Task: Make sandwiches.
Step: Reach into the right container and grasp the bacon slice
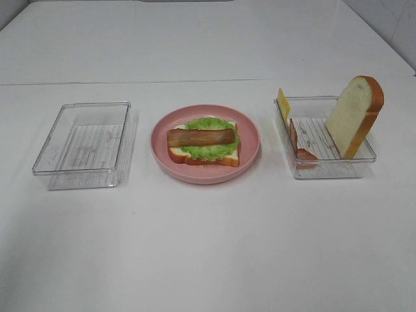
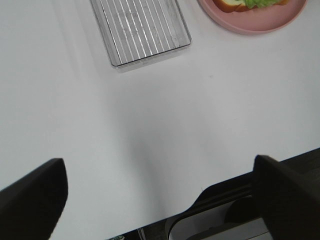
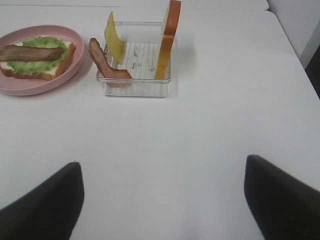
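Wht table (image 1: 208, 247), rnd pink plate (image 1: 251, 139), ruffled lettuce (image 1: 208, 153)

The high camera looked down from in front of the table (image 1: 208, 260), facing its far edge. It sat far enough back to take in the left tray (image 1: 83, 144), the pink plate (image 1: 205, 174) and the right tray (image 1: 328, 170) together. The left wrist camera pointed steeply down, catching the left tray and part of the plate. The right wrist camera looked forward at a shallower slant toward the right tray and plate. All three shared the plate and its sandwich (image 1: 205, 144).
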`<state>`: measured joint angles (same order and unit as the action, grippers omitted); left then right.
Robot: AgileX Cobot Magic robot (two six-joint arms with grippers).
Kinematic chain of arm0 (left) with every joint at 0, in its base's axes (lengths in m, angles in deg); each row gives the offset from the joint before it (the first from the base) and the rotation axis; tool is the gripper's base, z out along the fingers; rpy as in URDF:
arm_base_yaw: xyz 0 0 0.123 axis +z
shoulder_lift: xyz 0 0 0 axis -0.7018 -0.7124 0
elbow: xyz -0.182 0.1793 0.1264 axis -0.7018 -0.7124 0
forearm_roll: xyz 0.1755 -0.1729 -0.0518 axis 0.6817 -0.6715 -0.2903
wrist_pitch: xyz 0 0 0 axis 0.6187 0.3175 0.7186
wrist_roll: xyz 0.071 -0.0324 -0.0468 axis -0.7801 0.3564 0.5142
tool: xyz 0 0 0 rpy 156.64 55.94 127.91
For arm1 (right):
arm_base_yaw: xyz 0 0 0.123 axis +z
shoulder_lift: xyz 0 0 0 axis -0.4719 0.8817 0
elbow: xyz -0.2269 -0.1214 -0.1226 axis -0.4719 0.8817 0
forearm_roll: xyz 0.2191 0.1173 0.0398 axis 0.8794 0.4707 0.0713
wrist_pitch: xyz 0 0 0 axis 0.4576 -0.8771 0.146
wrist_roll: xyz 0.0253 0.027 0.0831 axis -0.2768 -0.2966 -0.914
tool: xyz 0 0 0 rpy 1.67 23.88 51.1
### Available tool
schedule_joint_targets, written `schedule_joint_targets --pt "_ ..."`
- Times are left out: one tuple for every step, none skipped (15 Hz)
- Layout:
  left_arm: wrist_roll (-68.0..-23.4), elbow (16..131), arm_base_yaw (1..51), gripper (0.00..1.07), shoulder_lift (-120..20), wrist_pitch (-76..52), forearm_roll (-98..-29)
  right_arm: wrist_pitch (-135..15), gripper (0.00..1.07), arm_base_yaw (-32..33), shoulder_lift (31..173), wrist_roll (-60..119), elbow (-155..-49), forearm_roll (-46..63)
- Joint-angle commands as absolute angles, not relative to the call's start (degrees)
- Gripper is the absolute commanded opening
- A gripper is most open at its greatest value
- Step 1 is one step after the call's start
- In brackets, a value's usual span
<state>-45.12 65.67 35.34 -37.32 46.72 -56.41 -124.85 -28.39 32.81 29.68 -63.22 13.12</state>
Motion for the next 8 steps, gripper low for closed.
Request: schedule_joint_targets --pt "-44.77 61.54 35.34 0.94 -30.22 47.92 -56.29 -124.16 0.83 -28.84 32.18 30.31 -63.17 13.23" --pt "-44.77 60.57 35.34 0.94 -28.38 48.09 -56.29 -124.16 0.83 -28.84 32.18 30.31 -63.17 13.23" --pt "-44.77 58.62 35.34 0.94 -24.49 48.21 -56.29 -124.16 0.83 -28.84 32.18 30.31 -63.17 13.23" --pt "-45.29 54.44 35.34 0.94 -17.21 47.81 -56.23 -124.16 0.83 -28.84 32.18 30.31 -63.17 13.23" --pt "-45.98 52.60 35.34 0.94 -13.72 47.23 -56.23 -124.16 0.83 -28.84 32.18 30.31 -63.17 13.23" --pt "-46.15 51.52 35.34 0.94 -11.83 46.72 -56.23 -124.16 0.83 -28.84 32.18 30.31 -63.17 13.23" --pt "-46.78 49.22 35.34 0.94 -8.10 45.97 -56.23 -124.16 0.83 -28.84 32.18 30.31 -63.17 13.23" --pt "-47.92 46.70 35.34 0.94 -4.49 44.89 -56.23 -124.16 0.83 -28.84 32.18 30.31 -63.17 13.23"
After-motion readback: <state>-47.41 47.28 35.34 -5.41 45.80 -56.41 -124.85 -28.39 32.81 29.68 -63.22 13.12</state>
